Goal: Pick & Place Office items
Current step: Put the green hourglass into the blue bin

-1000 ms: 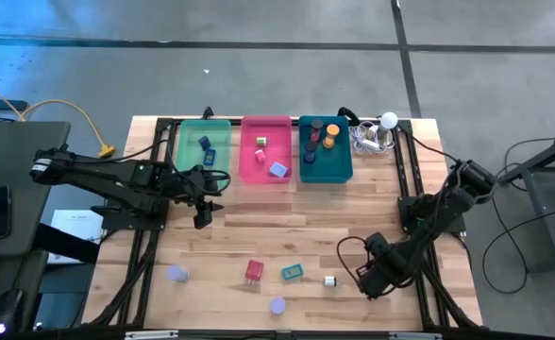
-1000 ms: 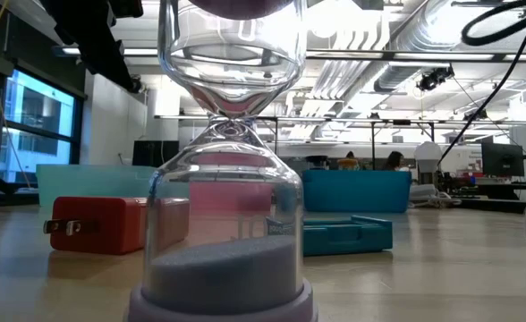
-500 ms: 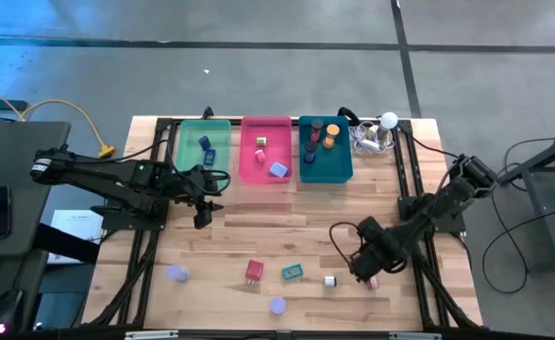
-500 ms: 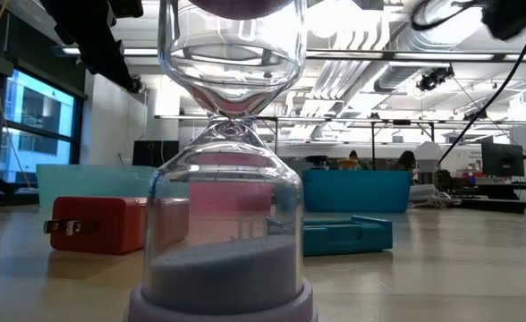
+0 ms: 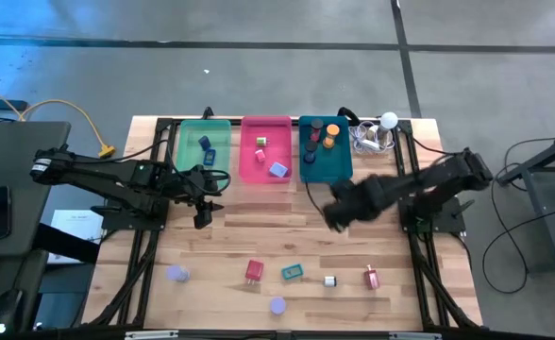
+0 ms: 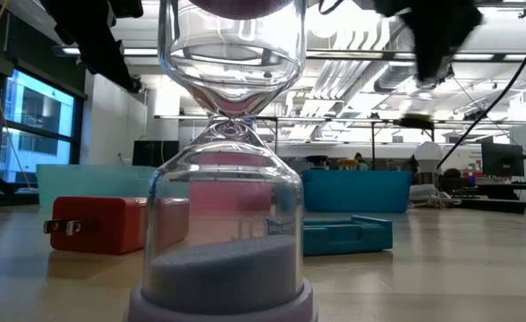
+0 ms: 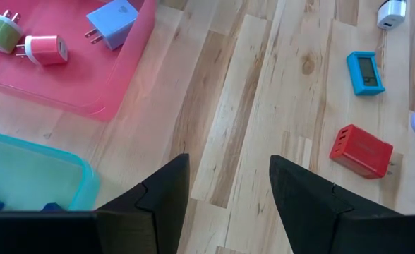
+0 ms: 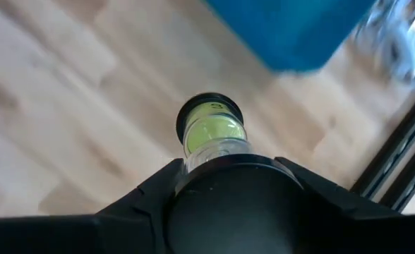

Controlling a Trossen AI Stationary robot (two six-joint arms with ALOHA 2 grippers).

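Pointing forward: green-filled timer [image 8: 213, 134] lengthwise.

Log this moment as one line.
left end effector: open, idle by green tray | right end effector: gripping green sand timer near teal tray

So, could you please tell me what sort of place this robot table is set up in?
Most likely an open robotics lab or workshop. The low view shows exposed ceiling ducts and people seated at desks behind the wooden table; the high view shows a bare concrete floor.
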